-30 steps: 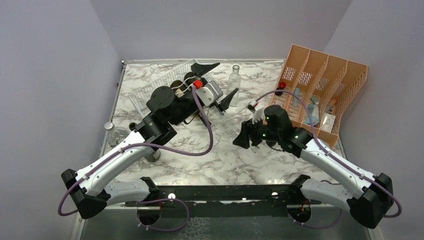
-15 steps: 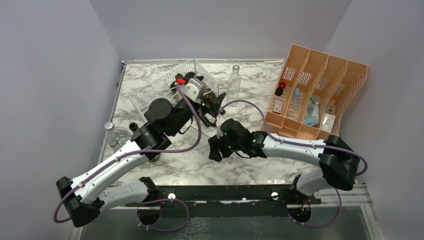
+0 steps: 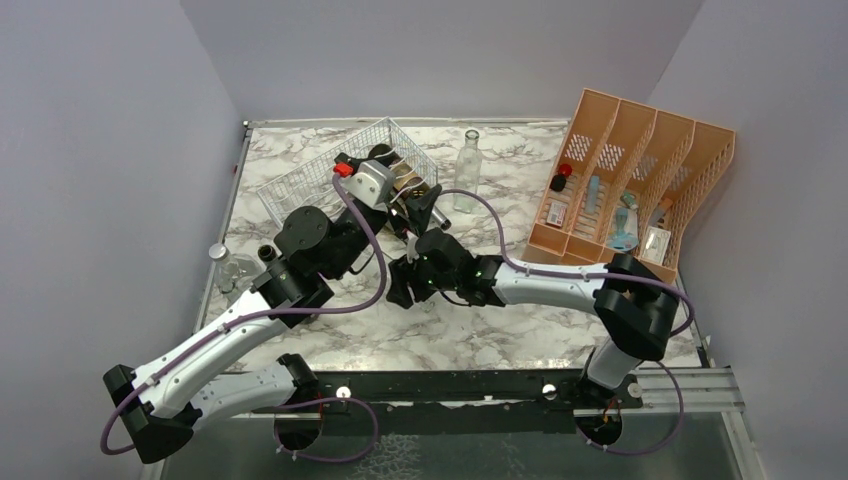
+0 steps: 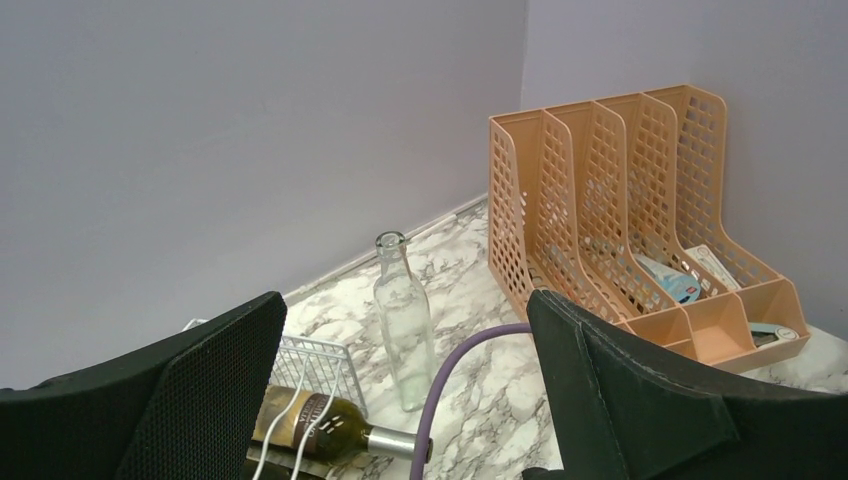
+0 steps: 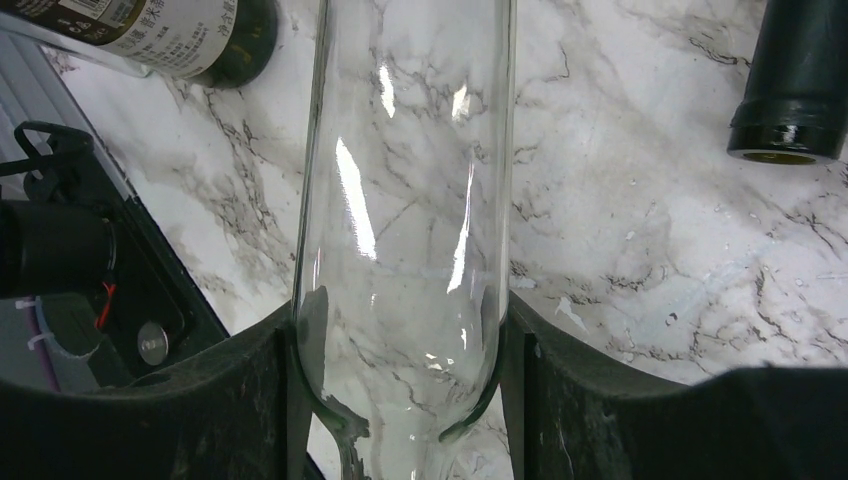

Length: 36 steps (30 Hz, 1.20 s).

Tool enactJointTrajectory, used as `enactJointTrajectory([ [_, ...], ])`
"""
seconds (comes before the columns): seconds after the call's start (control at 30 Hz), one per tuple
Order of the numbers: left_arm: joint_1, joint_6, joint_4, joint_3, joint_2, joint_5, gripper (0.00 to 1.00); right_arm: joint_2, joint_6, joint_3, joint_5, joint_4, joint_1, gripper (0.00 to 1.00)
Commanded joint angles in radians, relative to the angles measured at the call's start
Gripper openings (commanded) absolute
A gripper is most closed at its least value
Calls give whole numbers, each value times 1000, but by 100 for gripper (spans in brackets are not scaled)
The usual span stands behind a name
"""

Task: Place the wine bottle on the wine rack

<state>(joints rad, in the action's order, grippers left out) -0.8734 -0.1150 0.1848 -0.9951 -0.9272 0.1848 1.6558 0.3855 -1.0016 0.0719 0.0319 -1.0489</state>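
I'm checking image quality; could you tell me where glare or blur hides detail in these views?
Right wrist: white glare streaks on the clear bottle, marble seen warped through it. Left wrist: sharp, evenly lit. Top external: soft shadows, even light.

overhead, two wrist views, table shared

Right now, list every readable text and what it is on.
None reads clearly.
White bottle label: print, too blurred.
Tan bottle label: too small.
Packets in the orange organizer: too small.
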Motion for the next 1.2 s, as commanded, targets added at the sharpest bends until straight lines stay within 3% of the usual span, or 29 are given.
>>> enactJointTrajectory([
  [0.0, 1, 16, 31, 15, 22, 21, 99, 24, 14, -54, -15, 114, -13, 1],
  [0.37, 2, 29, 31, 24, 14, 4, 99, 156, 64, -145, -99, 274, -14, 1],
  [0.83, 2, 1, 33, 32, 29, 19, 99, 452, 77, -444, -271, 303, -14, 1],
  [1.0, 2, -5, 36, 38, 34, 25, 99, 531, 79, -555, -299, 252, -13, 5],
  [1.17, 2, -6, 38, 41, 39, 29, 99, 579, 76, -619, -319, 220, -8, 16],
])
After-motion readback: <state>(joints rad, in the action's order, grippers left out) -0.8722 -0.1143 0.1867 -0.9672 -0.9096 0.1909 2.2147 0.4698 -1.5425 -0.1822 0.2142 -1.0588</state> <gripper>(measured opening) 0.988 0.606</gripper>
